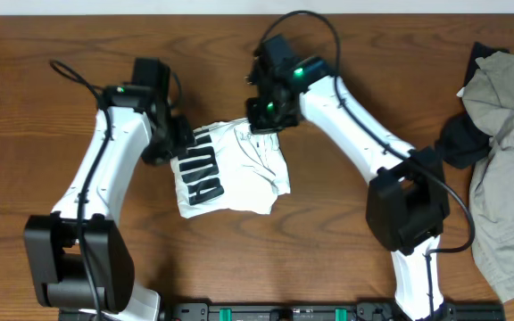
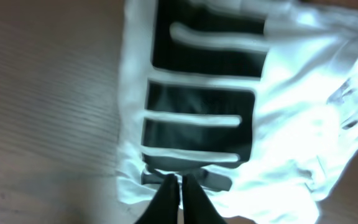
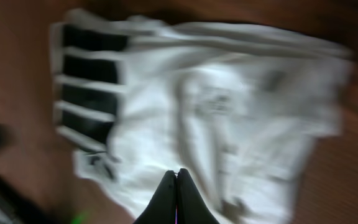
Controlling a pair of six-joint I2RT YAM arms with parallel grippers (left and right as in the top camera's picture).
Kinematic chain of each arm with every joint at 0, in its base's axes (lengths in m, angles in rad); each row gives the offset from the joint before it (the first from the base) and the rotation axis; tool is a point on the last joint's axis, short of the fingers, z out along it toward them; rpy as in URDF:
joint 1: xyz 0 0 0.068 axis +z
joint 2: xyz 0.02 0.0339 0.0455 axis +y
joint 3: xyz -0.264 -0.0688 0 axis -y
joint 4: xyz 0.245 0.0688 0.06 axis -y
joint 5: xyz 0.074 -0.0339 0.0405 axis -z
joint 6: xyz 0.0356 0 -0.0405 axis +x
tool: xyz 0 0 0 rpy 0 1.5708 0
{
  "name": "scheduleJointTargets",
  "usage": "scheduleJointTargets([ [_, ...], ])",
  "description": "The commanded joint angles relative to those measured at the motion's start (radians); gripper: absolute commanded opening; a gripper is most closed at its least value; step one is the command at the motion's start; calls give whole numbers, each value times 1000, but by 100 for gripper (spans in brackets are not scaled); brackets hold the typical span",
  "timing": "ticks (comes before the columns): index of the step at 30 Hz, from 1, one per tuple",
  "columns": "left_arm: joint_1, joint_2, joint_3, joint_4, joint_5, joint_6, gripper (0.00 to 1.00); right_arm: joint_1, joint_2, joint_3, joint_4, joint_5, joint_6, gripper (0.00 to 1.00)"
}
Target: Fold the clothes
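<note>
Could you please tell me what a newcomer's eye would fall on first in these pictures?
First comes the crumpled white cotton T-shirt with bold black block lettering, bundled at the middle of the brown wooden table. The left pincer and the right pincer, both shut, are over its left edge and its far edge respectively. A heap of grey-beige garments lies at the table's right edge.

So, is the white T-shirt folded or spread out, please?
Folded: the wrinkly white T-shirt with black lettering lies in a compact, layered bundle.
</note>
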Motion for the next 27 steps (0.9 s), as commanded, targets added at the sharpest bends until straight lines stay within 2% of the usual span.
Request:
scheduleJointTargets([
  [1,-10,14,-110,56,97,-10,6,28,11,-8,22,-73,-8,1],
  [6,-25,14,-293,278,251,-11,6,50,51,-8,27,-73,13,1],
  [11,-31,14,-387,397,264,-21,6,51,100,-8,37,-72,13,1],
  [16,-31,18,-398,396,251,-27,6,48,171,-8,35,-42,30,1],
  [22,-20,18,-398,310,72,-41,6,29,212,-8,-31,143,70,1],
  [27,16,18,-398,290,48,-41,6,-6,212,-7,-43,148,77,1],
])
